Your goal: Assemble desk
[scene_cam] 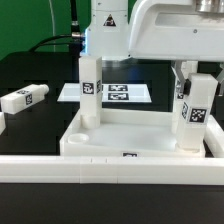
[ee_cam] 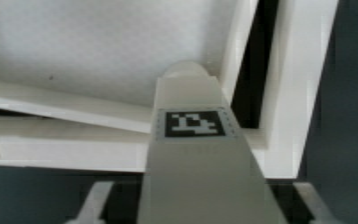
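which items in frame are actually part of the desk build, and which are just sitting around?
Job:
- desk top
- leg standing at the exterior view's left
- leg standing at the exterior view's right
- leg lying loose

Just there:
- marker board
- border rail

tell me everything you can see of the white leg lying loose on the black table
The white square-section plastic-looking leg lies on its side on the black table at the exterior view's left, slanted, apart from the white rimmed tray-like desk top. Small black-and-white square tags show on it. It is fitted to no socket, and only the table touches it.
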`<action>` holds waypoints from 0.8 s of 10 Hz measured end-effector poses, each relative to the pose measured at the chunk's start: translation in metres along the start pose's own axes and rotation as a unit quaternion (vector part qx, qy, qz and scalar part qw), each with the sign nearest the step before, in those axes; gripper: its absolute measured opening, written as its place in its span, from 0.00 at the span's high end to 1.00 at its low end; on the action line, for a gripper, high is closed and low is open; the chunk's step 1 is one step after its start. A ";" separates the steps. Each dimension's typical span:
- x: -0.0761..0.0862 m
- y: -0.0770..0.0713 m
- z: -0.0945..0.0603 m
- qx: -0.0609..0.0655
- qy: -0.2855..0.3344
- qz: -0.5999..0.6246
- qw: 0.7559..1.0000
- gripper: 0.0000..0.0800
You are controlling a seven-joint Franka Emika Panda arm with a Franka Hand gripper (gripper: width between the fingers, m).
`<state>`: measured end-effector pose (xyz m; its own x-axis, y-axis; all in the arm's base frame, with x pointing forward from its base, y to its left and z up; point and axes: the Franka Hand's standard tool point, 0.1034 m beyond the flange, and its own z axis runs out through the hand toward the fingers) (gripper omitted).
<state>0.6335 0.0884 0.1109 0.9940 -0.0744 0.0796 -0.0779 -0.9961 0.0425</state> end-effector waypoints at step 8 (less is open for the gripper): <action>0.001 -0.004 0.002 0.027 -0.005 0.412 0.911 0.63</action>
<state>0.6347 0.0927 0.1084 0.5997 -0.7984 0.0536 -0.7946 -0.6021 -0.0780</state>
